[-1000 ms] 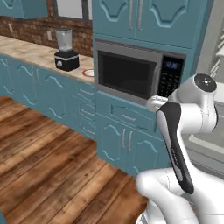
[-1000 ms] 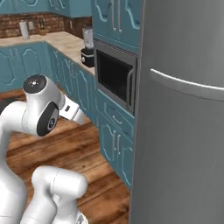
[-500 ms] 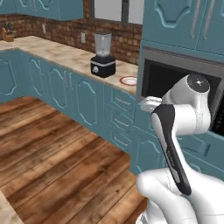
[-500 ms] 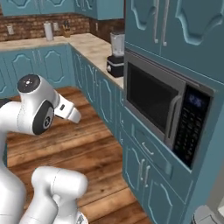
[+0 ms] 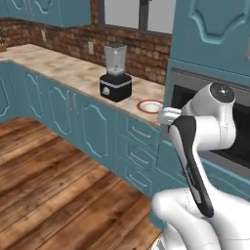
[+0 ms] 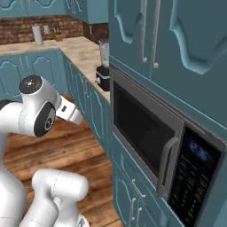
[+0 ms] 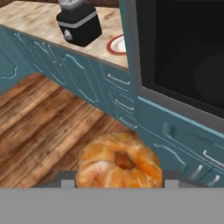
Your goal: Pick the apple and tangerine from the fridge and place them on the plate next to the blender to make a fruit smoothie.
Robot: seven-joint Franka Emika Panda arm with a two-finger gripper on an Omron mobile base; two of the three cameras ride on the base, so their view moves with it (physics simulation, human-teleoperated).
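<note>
The tangerine (image 7: 119, 162), bright orange with a dimpled centre, sits low in the hand view, and my gripper (image 7: 119, 181) is shut on it. It hides most of the fingers. The blender (image 5: 115, 73), a black base with a silver knob and a clear grey jar, stands on the pale counter (image 5: 58, 66). It appears again ahead of the hand as the blender (image 7: 78, 22) and beyond the microwave as the blender (image 6: 103, 66). The red-rimmed white plate (image 5: 150, 106) lies bare just right of it; the plate (image 7: 117, 44) is partly cut off by the microwave's edge. Apple and fridge are out of view.
A built-in microwave (image 6: 148, 133) in teal cabinetry is close on my right; the microwave (image 7: 183, 52) looms near the hand. Teal drawers (image 5: 139, 149) run below the counter. Wooden floor (image 5: 53, 185) lies open to the left. A canister (image 6: 37, 34) stands on the far counter.
The base has driven along the cabinets: the whole view has slid from the grey fridge past the microwave, and the blender and plate are now much closer. The arm's pose is unchanged.
</note>
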